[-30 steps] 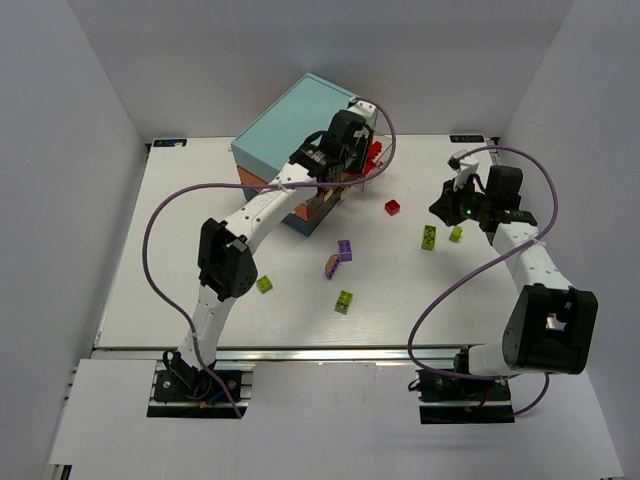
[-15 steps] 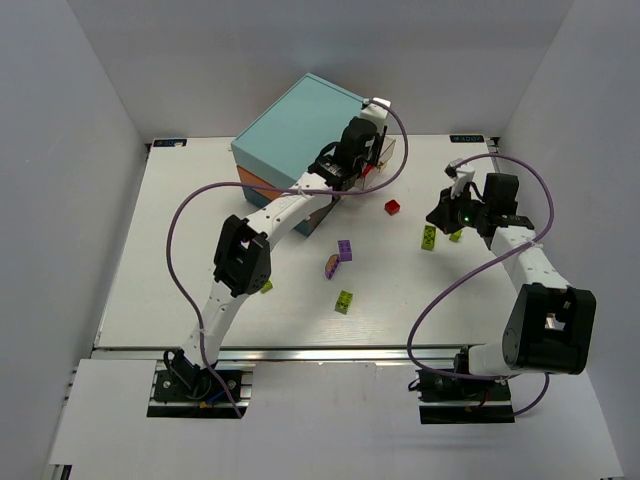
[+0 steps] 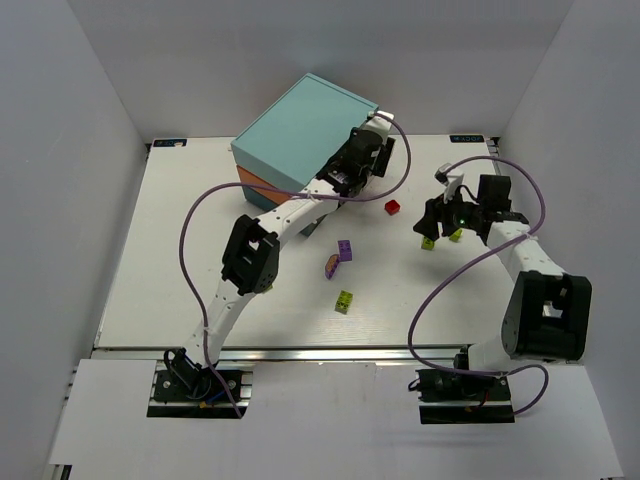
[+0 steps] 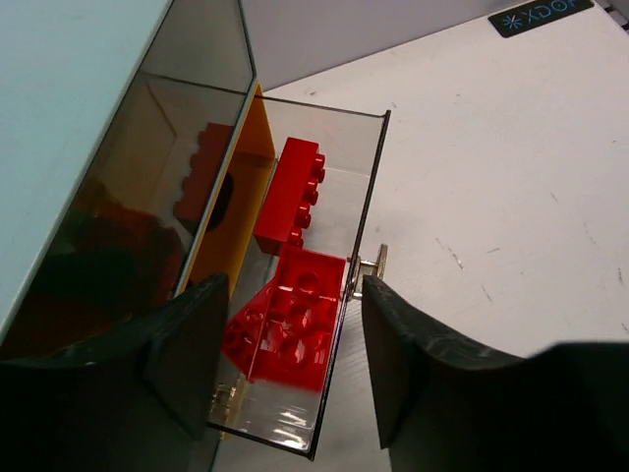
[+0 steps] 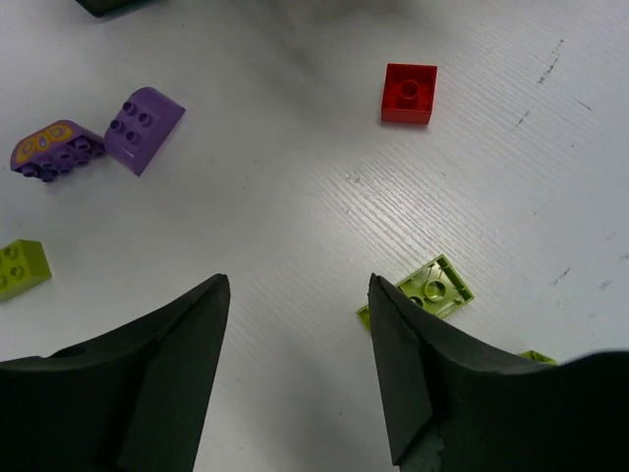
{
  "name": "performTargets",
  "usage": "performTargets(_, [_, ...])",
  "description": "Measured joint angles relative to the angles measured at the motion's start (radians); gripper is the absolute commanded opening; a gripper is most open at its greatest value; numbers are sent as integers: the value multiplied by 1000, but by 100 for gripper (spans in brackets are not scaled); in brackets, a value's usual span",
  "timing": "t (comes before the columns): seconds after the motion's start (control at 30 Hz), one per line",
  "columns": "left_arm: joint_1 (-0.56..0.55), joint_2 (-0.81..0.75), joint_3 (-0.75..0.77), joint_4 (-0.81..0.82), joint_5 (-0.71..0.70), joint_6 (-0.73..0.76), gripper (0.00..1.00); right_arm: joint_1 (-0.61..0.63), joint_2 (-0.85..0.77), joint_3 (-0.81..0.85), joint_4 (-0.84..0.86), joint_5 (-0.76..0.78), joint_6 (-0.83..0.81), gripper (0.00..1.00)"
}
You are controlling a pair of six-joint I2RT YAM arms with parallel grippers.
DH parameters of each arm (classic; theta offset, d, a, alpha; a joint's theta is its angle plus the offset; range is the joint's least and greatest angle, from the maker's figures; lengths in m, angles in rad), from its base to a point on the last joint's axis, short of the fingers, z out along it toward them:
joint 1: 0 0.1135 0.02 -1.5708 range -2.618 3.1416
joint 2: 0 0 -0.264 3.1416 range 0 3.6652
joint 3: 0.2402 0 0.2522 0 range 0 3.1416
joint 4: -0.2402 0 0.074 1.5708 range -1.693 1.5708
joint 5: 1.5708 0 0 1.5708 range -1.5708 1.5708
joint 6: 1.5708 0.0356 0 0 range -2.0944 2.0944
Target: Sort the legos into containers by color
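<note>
left gripper (image 4: 295, 374) slid over drawer (image 4: 366, 216), spread | red bricks (image 4: 290, 329) lie inside | right gripper (image 5: 295, 364) spread, right of drawer | risk: fingers snag drawer rim

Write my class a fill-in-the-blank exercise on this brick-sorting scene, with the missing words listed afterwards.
1. The studded plastic bricks inside the clear pulled-out drawer are all ____.
2. The right gripper hangs over the white table with its jaws ____.
3. The flat upside-down plastic brick beside the right gripper's finger is coloured ____.
4. The left gripper is positioned directly above the open ____.

Missing words: red; open; yellow-green; drawer.
</note>
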Motion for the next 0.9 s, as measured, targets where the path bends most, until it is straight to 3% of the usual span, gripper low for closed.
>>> performTargets(0.2, [-8,-1,0,7,0,-14,71,13,126,80,-5,3,-36,66])
performTargets(0.33, [-11,-24,0,4,19,-34,57,35,236,187,2,32,-11,66])
performTargets(0.43, [-11,-101,-31,-30,77,-68,54,75,357,323,-5,83,14,70])
performTargets(0.63, [-16,-561,-420,-67,160,-154,72,178,587,586,-68,195,59,74])
performTargets(0.8, [-25,-1018,-814,-59,174,-269,77,236,669,658,-129,284,70,74])
performTargets(0.9, [-25,-1200,-991,-66,159,-347,77,250,686,658,-151,345,69,73])
